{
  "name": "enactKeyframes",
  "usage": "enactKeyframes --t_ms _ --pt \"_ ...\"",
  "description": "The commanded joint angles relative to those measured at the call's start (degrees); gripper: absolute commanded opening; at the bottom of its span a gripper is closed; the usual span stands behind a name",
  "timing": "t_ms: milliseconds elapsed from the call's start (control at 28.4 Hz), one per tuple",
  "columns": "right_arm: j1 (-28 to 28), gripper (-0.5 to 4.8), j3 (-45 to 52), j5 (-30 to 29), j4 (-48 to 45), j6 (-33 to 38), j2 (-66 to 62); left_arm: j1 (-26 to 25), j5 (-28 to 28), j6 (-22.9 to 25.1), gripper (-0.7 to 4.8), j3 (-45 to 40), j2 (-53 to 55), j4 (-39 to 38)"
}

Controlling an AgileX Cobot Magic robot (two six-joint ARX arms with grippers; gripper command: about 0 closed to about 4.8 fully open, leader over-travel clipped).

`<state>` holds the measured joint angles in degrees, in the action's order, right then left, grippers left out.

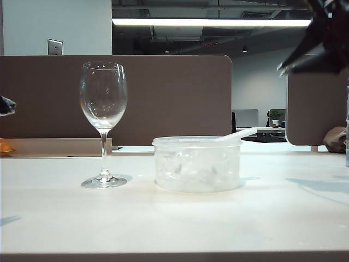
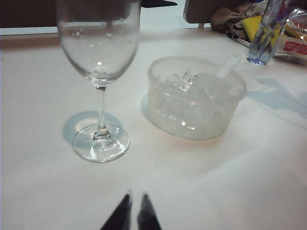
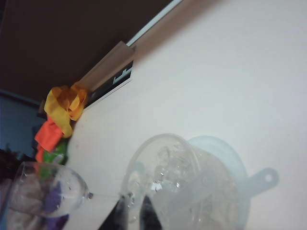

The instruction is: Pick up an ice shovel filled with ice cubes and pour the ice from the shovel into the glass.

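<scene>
Closest up, the left gripper hovers low over the worktop, tips nearly together. Right gripper, upper right, looks empty; spread unclear. Scoop sits in the ice tub: light, slippery, so grab the handle. Glass stands left, fragile.

A clear, colourless glass stands on a plain white table, and at its three o'clock sits a translucent, milky-white tub holding whitish, glassy ice cubes and a translucent white ice shovel. The left gripper and right gripper are both black. Behind them runs a plain brown partition, with yellow and orange crumpled wrappers at the table's edge.
</scene>
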<state>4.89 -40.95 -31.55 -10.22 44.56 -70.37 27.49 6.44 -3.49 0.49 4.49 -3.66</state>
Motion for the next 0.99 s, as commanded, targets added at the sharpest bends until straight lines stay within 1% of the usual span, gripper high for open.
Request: enactKeyframes --t_ms 35,247,317,458,529,599,740,846,987 --pt "0.02 0.45 2.71 -0.11 -10.88 6.14 -2.14 0.07 0.22 0.02 0.29 0.02 0.02 0.68" --pt "0.70 0.46 5.92 -0.15 -19.45 9.68 -8.04 0.07 0.24 0.02 0.29 0.02 0.02 0.68" --pt "0.70 0.66 6.23 -0.83 -22.47 12.35 -10.86 0.07 0.22 0.02 0.29 0.02 0.02 0.68" --pt "1.62 0.69 6.60 -1.64 -30.97 17.46 -16.63 0.07 0.24 0.02 0.29 0.02 0.02 0.68" --pt "2.01 0.99 6.62 -1.05 -33.40 18.43 -18.14 0.07 0.22 0.02 0.29 0.02 0.02 0.68" --pt "2.16 1.22 6.62 0.26 -33.97 18.69 -18.86 0.07 0.22 0.02 0.29 0.02 0.02 0.68" --pt "2.16 1.28 6.62 2.19 -33.86 18.69 -18.99 0.07 0.22 0.02 0.29 0.02 0.02 0.66" --pt "2.16 1.84 6.62 2.56 -33.75 18.69 -19.04 0.07 0.22 0.02 0.29 0.02 0.02 0.66" --pt "2.16 1.86 6.62 2.73 -34.47 18.73 -20.26 0.07 0.22 0.02 0.29 0.02 0.02 0.66"
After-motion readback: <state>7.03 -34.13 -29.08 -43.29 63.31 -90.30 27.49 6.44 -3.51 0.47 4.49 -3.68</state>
